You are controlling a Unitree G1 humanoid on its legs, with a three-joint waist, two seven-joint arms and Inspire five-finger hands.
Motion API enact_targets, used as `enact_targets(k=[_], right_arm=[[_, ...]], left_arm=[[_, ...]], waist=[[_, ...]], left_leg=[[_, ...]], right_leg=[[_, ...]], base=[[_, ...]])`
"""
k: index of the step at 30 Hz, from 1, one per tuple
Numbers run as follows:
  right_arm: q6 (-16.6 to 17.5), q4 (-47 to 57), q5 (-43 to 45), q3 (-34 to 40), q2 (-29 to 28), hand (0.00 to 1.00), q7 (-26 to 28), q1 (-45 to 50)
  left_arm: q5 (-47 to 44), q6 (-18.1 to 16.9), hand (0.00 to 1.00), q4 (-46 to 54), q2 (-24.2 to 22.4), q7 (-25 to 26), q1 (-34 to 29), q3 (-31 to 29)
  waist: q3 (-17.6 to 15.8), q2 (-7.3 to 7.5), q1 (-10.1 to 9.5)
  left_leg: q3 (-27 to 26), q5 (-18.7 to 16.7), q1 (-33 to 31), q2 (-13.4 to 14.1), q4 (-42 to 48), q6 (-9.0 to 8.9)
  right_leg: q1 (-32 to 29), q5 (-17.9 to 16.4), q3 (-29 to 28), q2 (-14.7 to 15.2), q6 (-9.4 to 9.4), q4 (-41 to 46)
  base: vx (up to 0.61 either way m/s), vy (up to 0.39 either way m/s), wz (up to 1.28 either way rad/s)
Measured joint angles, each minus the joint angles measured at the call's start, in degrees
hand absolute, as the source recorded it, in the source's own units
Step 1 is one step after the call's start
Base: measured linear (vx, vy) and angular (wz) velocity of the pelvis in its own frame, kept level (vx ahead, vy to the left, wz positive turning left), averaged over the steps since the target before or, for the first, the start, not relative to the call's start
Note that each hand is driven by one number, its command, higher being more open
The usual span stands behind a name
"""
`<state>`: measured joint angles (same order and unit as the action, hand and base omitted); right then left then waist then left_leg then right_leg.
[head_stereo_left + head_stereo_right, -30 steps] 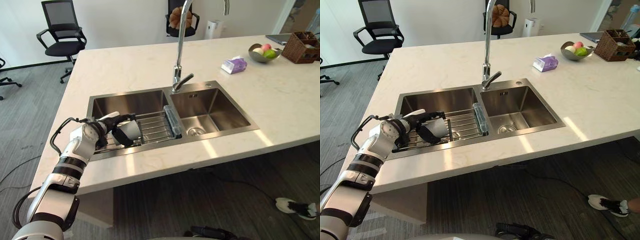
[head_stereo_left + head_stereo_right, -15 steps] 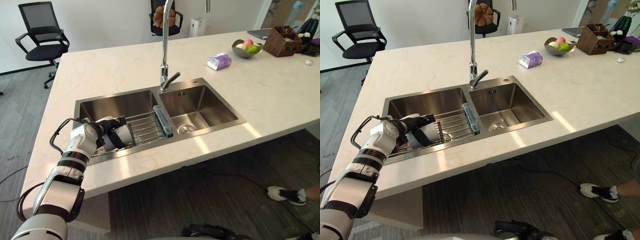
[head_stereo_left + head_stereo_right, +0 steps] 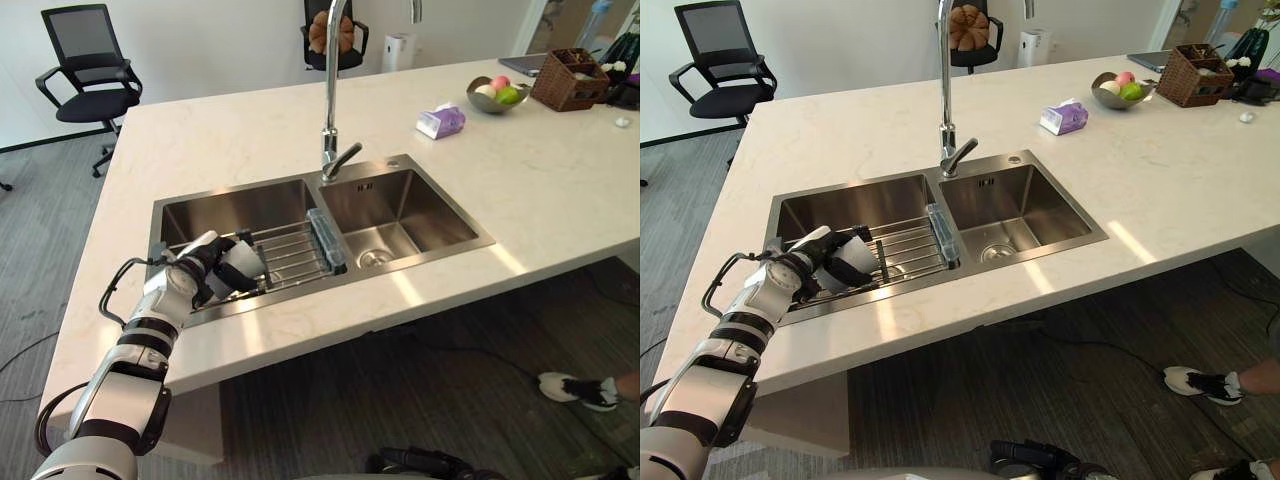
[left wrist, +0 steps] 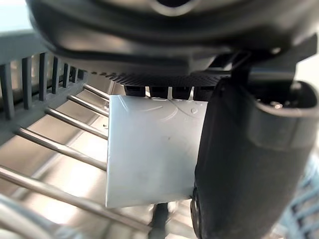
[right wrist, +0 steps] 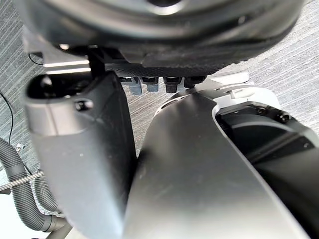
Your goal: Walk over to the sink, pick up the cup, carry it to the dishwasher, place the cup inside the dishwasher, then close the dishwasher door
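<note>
Much of the cup [image 4: 149, 164] is masked: the thumb covers one side and the fingertips [image 4: 159, 91] hide its far edge, so mouth and base cannot be made out. The left hand [image 3: 200, 272] is clamped on it, thumb against fingers, over the wire rack [image 3: 298, 252] in the left basin of the sink [image 3: 425, 205], near the front rim. Whether the cup rests on the bars or hangs clear: cannot tell. Cup plain, pale grey-white, with a smooth straight wall, tipped toward its side. Right hand [image 5: 79, 164] seen close from its wrist; fully open.
</note>
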<state>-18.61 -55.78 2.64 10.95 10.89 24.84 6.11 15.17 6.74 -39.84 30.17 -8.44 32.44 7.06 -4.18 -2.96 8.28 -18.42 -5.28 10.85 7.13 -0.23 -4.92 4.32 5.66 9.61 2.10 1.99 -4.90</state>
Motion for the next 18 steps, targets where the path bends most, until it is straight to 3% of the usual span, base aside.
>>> enact_targets(k=[3, 7, 12, 18], right_arm=[[1.5, 0.0, 0.4, 0.1, 0.1, 1.0, -0.6, 1.2], [2.7, -0.1, 0.3, 1.5, -0.5, 1.0, -3.5, 2.5], [4.0, -1.2, 0.0, 3.4, -2.8, 1.0, -8.6, 3.1], [4.3, -1.9, -0.6, 4.6, -4.0, 1.0, -15.6, 3.4]], left_arm=[[-8.9, -2.9, 0.0, 11.6, -1.7, 5.2, -5.7, -5.7], [-19.8, -10.3, 0.0, 31.8, -8.3, 12.2, -16.9, -13.0], [-26.1, -16.6, 0.0, 43.7, -16.0, 15.9, -24.9, -13.6], [-27.5, -20.5, 0.0, 47.4, -20.1, 18.9, -27.4, -13.4]], waist=[[0.0, 0.04, -1.79], [0.2, 0.29, -4.67], [0.9, 1.05, -6.96], [2.2, 2.03, -8.42]], left_leg=[[0.7, 0.0, -0.3, 0.0, 0.1, 0.06], [2.1, 0.2, -0.4, -0.1, 0.0, 0.25], [4.4, 0.6, -1.6, -0.6, 0.4, 0.82], [5.1, 0.7, -2.3, -0.6, 0.8, 0.88]], right_leg=[[0.0, 0.0, 0.6, 0.0, 0.0, 0.0], [0.7, -0.1, 2.1, 0.2, -0.01, 0.0], [1.0, -0.6, 3.6, 1.3, 0.27, 0.0], [1.0, -0.6, 4.3, 1.5, 0.28, 0.0]], base=[[-0.01, -0.019, 0.12], [-0.03, -0.014, 0.17], [-0.05, -0.006, 0.23], [-0.03, -0.006, 0.07]])
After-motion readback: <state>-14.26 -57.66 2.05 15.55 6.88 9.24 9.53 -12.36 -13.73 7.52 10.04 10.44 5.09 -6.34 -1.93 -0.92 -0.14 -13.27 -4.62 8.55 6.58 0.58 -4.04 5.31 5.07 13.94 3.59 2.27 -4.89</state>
